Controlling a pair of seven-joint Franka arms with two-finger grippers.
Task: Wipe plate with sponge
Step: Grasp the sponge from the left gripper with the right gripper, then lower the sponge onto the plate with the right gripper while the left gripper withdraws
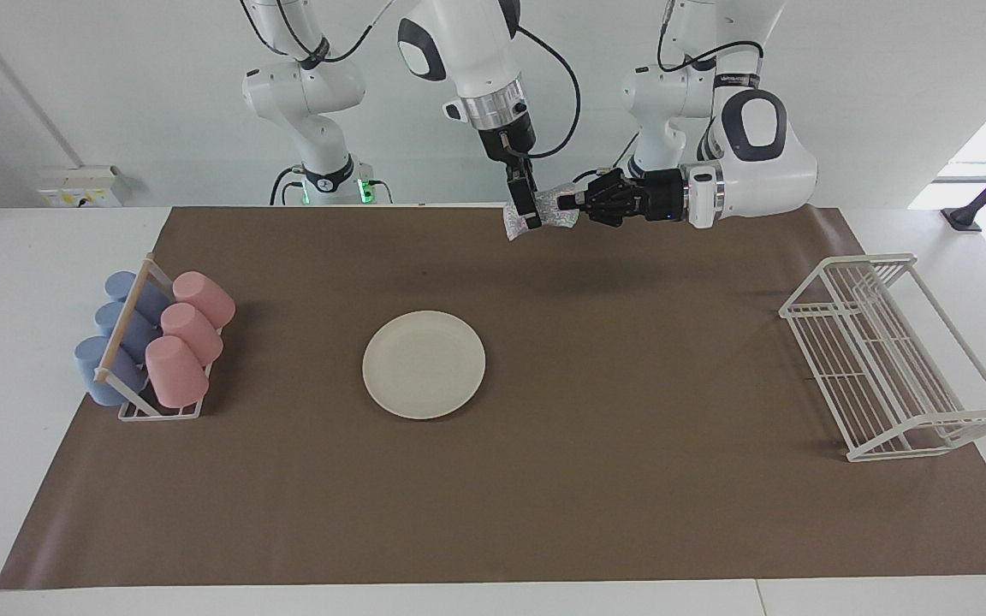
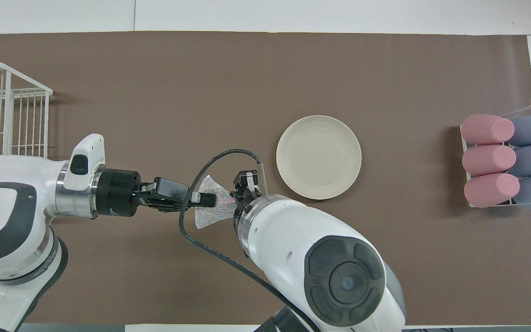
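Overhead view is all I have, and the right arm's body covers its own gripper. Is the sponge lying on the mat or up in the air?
Observer: Up in the air. The facing view shows the sponge well clear of the mat, over the mat's edge nearest the robots.
Operator: How is it carried?
Observer: The left gripper reaches in level from the side and is shut on the sponge.
Operator: And the right gripper?
Observer: The right gripper points straight down and its tip overlaps the sponge near its middle. I cannot tell whether it grips. The plate lies farther from the robots, with nothing over it.
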